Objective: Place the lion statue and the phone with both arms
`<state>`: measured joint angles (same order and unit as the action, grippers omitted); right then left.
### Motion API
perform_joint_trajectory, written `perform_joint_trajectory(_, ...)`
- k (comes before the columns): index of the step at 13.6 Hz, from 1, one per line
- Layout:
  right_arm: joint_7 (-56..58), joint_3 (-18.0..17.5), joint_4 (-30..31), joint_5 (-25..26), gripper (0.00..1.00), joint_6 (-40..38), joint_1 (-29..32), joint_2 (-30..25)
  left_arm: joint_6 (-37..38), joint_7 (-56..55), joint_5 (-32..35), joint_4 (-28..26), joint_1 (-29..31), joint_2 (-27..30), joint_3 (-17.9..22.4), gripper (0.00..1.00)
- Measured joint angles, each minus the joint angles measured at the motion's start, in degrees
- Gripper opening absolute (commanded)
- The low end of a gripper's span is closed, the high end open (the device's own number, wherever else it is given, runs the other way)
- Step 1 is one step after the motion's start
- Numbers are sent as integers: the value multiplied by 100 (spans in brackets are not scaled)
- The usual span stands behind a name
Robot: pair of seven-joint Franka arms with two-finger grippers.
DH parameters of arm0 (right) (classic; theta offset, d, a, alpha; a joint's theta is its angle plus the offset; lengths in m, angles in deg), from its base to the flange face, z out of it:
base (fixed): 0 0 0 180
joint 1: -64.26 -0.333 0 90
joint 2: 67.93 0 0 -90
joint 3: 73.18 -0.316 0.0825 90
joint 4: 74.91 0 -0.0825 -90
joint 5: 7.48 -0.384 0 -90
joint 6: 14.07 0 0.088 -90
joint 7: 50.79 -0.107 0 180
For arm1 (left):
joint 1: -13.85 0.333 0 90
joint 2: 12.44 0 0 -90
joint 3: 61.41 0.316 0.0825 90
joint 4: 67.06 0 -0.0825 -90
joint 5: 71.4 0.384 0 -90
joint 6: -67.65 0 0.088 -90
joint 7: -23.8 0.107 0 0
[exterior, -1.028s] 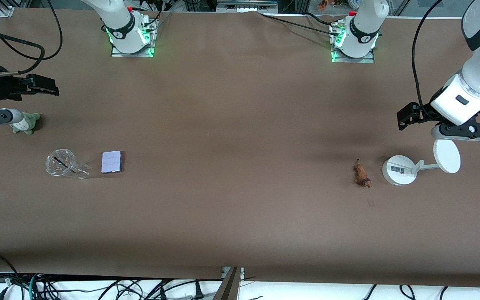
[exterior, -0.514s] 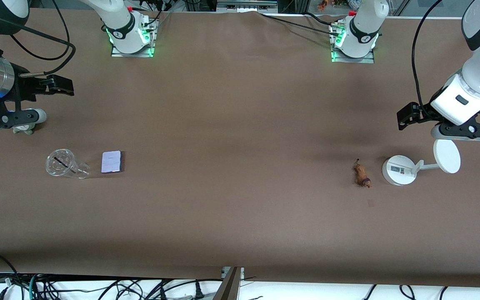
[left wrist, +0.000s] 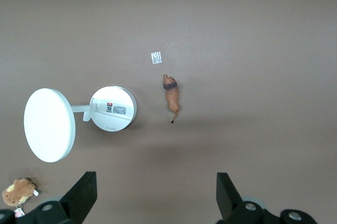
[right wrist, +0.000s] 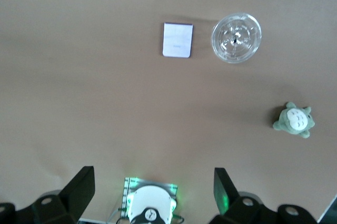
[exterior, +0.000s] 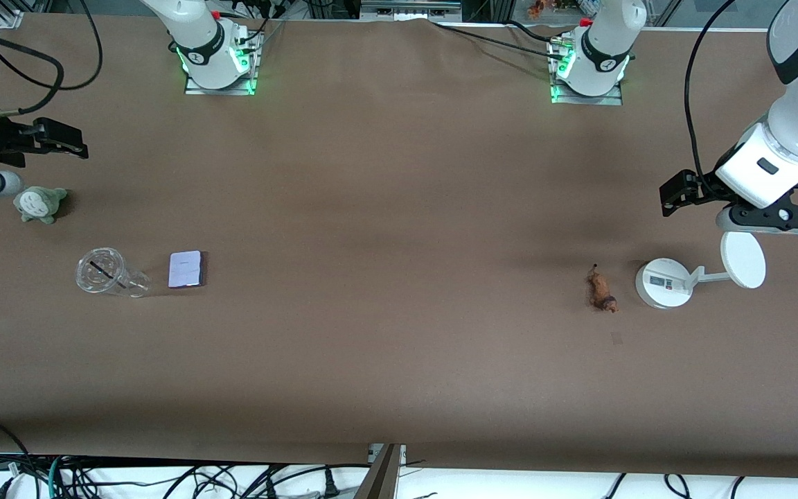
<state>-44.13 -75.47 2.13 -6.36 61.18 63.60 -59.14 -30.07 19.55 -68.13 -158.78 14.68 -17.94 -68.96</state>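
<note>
Lion statue (exterior: 602, 292) (left wrist: 171, 95): tiny, orange-brown, darker head, thin tail; lying on the surface toward the left arm's end. Phone (exterior: 185, 269) (right wrist: 177, 40): pale lavender-white rectangle, rounded corners, lying flat toward the right arm's end.

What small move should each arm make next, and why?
Probably lower each open tool onto its target. The left tool hangs near the stand, the lion statue lying beside the stand; the right tool is over the table edge near the plush; the phone lies untouched.
</note>
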Motion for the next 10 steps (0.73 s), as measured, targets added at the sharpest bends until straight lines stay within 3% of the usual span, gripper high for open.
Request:
perform_joint_trajectory(1, 0, -35, 606, 5, 100, 453, 0, -448, 0, 1, 0, 0, 0, 0, 0, 100)
perform_joint_trajectory(3, -1, -61, 1188, 12, 100, 710, 0, -937, 0, 1, 0, 0, 0, 0, 0, 100)
perform_joint_trajectory(10, -1, -65, 1421, 22, 100, 857, 3, -984, 10, 6, 0, 0, 0, 0, 0, 100)
